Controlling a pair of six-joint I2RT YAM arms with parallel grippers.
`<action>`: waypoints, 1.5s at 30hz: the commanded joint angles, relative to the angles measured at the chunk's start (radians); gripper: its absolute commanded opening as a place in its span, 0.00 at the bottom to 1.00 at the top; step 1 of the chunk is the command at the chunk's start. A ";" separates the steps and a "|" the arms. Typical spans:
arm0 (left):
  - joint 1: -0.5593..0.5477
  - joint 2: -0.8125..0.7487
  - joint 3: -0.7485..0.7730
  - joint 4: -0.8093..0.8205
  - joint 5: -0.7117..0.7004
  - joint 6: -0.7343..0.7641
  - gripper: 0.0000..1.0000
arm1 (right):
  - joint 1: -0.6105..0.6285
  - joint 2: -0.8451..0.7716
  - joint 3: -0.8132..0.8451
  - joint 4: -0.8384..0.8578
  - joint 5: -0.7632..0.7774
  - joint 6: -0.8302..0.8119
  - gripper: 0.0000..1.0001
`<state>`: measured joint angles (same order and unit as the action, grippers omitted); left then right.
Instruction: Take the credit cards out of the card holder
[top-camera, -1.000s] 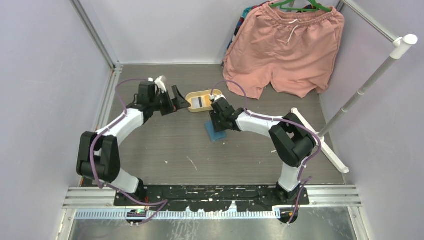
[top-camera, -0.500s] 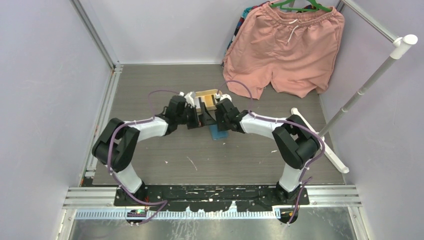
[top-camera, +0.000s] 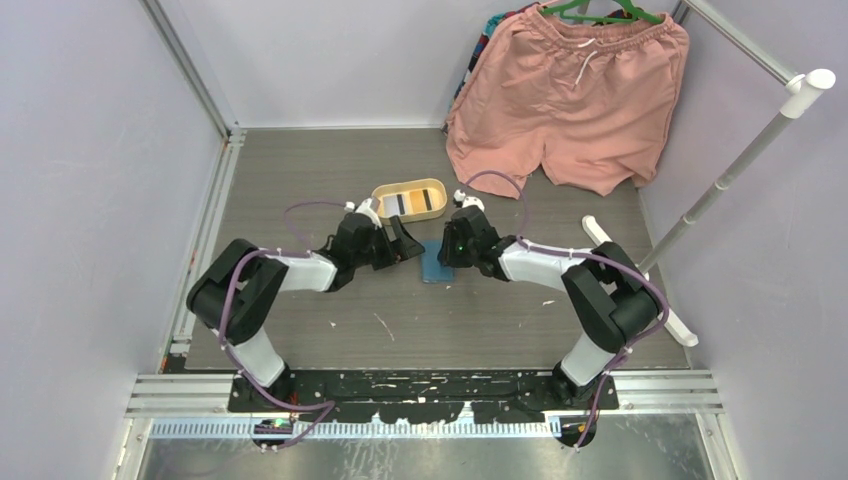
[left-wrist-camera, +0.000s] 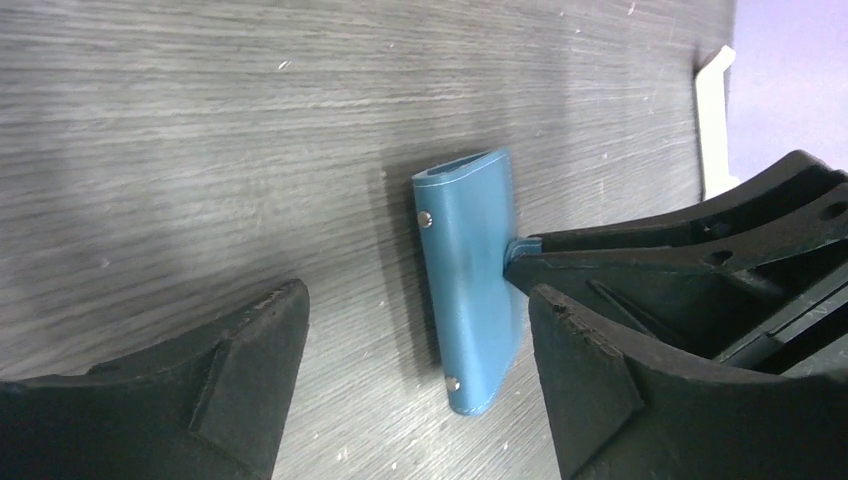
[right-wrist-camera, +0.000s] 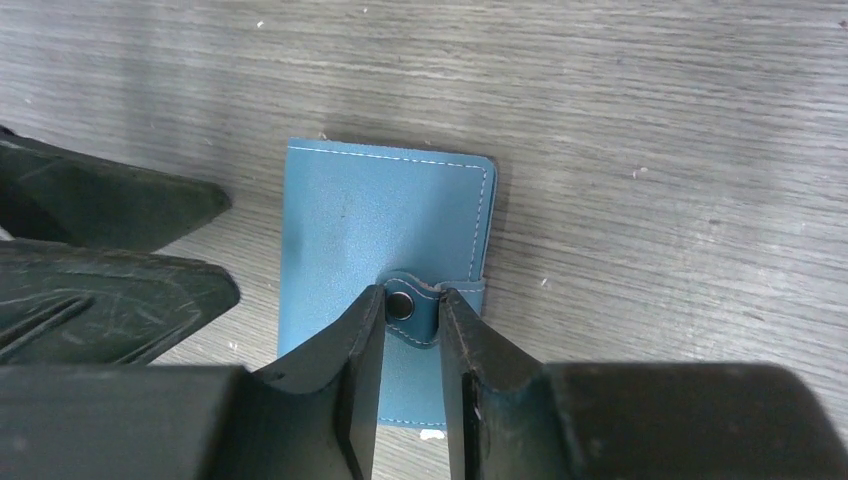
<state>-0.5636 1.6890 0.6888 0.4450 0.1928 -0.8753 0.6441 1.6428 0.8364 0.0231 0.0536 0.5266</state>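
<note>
While R gripper (right-wrist-camera: 410, 300) pinches snap tab (right-wrist-camera: 425, 318) of card holder (right-wrist-camera: 380, 210) (shut), L gripper (left-wrist-camera: 418, 295) open beside

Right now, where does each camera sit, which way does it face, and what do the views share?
Top external: above and behind the robot, looking down; both arms show, flanking the card holder.
Left wrist: low over the table, facing the card holder; open left claw frames it.
Right wrist: looking down; right claw pinches the snap tab.
Shared: the closed card holder.

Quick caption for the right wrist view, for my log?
Right gripper pinches the snap tab of the closed blue card holder lying flat on the table.
</note>
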 joint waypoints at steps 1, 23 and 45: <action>-0.005 0.092 -0.013 0.178 0.050 -0.090 0.79 | -0.021 -0.049 -0.022 0.153 -0.080 0.075 0.01; 0.008 0.163 0.079 0.100 0.211 -0.072 0.00 | -0.173 -0.171 -0.186 0.359 -0.285 0.137 0.01; 0.030 0.181 0.407 -0.542 0.334 0.239 0.00 | 0.001 -0.100 -0.035 -0.031 -0.160 -0.420 0.61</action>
<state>-0.5465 1.8481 1.0641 -0.0193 0.4545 -0.6899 0.6357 1.5173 0.8059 -0.0437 -0.1452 0.1875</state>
